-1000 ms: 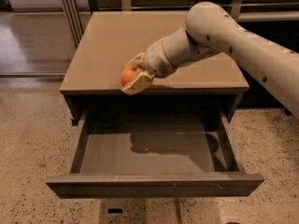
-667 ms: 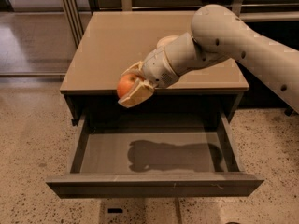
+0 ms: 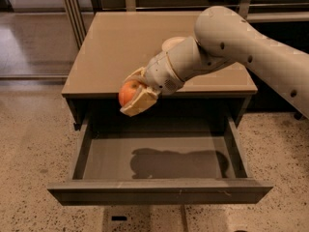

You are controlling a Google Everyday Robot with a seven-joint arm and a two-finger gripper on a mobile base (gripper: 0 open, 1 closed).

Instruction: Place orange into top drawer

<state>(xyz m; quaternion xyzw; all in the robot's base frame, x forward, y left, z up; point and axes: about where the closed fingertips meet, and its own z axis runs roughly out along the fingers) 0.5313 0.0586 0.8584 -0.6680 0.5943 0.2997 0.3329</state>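
Above top drawer (image 3: 159, 191), end effector (image 3: 133, 89) half-hides orange (image 3: 125, 92).

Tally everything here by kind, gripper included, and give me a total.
Drawers: 1, wide grey-brown top drawer, pulled open.
Fruit: 1, small round orange.
Grippers: 1, cream two-finger gripper, shut on the orange above the drawer's back.
Bowls: 1, shallow cream-white bowl on the cabinet top, partly behind the arm.
Total: 4

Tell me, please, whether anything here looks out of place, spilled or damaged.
Nothing stands out. The gripper is shut on the orange, over the back of the pulled-out top drawer, which sits square in the cabinet with no visible damage.
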